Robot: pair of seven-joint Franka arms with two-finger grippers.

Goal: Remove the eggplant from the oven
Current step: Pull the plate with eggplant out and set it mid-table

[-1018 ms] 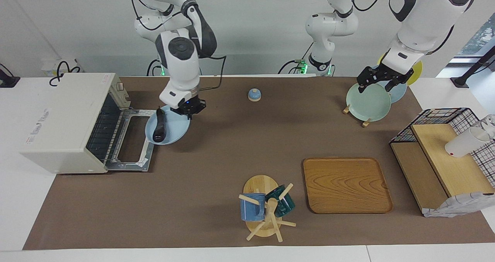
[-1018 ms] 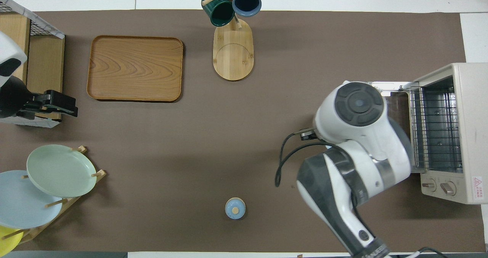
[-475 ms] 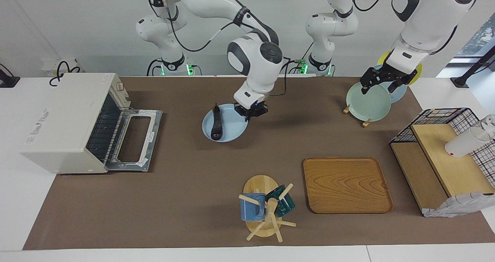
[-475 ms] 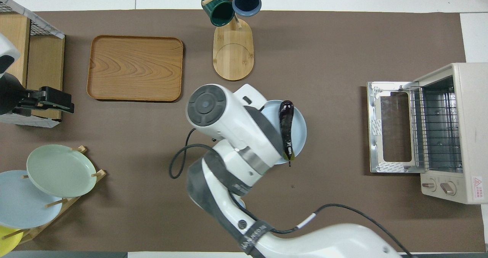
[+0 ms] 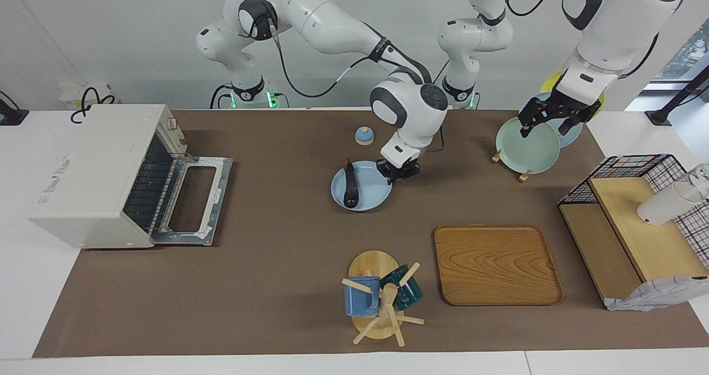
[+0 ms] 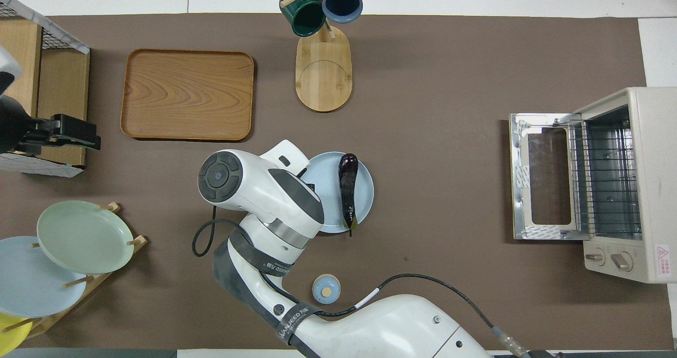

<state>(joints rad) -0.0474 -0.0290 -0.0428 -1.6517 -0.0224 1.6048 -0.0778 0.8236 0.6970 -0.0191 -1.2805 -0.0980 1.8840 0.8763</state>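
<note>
The dark purple eggplant (image 5: 350, 186) lies on a light blue plate (image 5: 374, 189) at the middle of the table; both also show in the overhead view, the eggplant (image 6: 348, 189) on the plate (image 6: 322, 189). My right gripper (image 5: 397, 171) is shut on the plate's rim, on the side toward the left arm's end. I cannot tell whether the plate touches the table. The cream-white oven (image 5: 94, 170) stands at the right arm's end with its door (image 5: 191, 198) dropped open and its rack bare (image 6: 605, 181). My left gripper (image 5: 545, 119) waits, open, near the plate rack.
A green plate (image 5: 526, 145) stands in the wooden rack. A small blue lid (image 5: 364, 135) lies nearer to the robots than the blue plate. A wooden tray (image 5: 496, 264), a mug tree (image 5: 382, 297) and a wire basket with a wooden shelf (image 5: 637, 198) stand farther out.
My right arm has carried the blue plate with the eggplant from in front of the oven door to the middle of the table. The left gripper has barely moved.
</note>
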